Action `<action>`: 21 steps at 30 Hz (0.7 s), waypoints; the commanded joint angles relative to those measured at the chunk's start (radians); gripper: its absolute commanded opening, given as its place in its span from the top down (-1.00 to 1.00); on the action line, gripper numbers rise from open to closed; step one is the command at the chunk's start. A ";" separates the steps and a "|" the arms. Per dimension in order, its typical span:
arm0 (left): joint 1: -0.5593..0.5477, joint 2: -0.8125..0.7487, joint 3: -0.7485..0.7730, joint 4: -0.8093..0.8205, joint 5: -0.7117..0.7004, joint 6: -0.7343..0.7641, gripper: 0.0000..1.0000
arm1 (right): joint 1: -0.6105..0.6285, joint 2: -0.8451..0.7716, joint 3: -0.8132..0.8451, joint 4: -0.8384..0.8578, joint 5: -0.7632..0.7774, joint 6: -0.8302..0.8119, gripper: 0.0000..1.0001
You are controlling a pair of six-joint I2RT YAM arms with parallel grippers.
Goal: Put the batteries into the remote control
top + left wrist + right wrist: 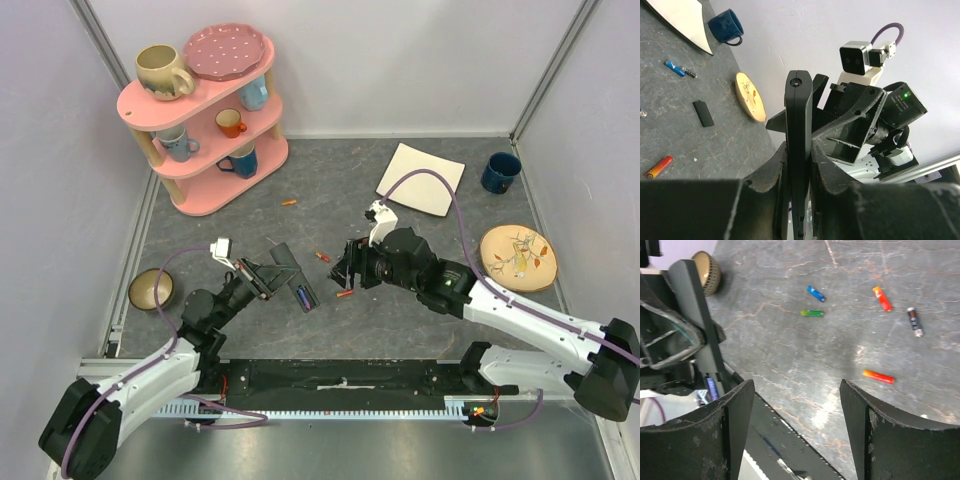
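Observation:
My left gripper (262, 275) is shut on the black remote control (290, 272) and holds it above the table, edge-on in the left wrist view (799, 125). A purple battery (302, 296) lies in its recess. Just right of the remote, my right gripper (345, 268) stands open with nothing between its fingers (735, 410). Loose batteries lie on the grey table below it: an orange-red one (878, 376), another orange-red one (882, 298), a black one (914, 321), a green one (812, 313) and a blue one (815, 293).
A small black battery cover (703, 113) lies on the table. A pink shelf with mugs (200, 110) stands back left. A white square plate (420, 178), a blue mug (500, 172) and a patterned round plate (517, 257) sit at the right. A bowl (152, 289) sits at the left.

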 commanded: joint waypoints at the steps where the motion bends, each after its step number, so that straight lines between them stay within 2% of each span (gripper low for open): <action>1: 0.000 -0.031 -0.020 -0.041 0.024 0.000 0.96 | -0.003 -0.050 -0.020 -0.008 0.052 -0.092 -0.55; 3: 0.000 -0.022 -0.020 -0.046 0.024 -0.004 0.96 | -0.003 -0.050 -0.061 0.072 -0.028 -0.068 -0.59; 7: 0.000 0.023 -0.009 -0.026 0.050 -0.015 0.96 | -0.003 -0.020 -0.146 0.314 -0.166 0.092 -0.63; 13: 0.000 0.066 -0.013 -0.006 0.069 -0.049 0.96 | -0.003 -0.001 -0.273 0.522 -0.212 0.216 -0.61; 16: 0.000 0.055 -0.020 -0.006 0.066 -0.049 0.96 | -0.003 -0.033 -0.269 0.432 -0.163 0.177 -0.59; 18: 0.000 0.040 -0.020 -0.024 0.064 -0.044 0.96 | -0.003 -0.069 -0.223 0.335 -0.046 0.089 -0.57; 20: 0.000 0.000 -0.020 -0.071 0.072 -0.029 0.96 | -0.003 -0.067 -0.161 0.102 0.086 0.010 -0.57; 21: 0.000 -0.015 -0.020 -0.096 0.072 -0.024 0.96 | -0.003 -0.038 -0.102 0.035 0.222 -0.065 -0.56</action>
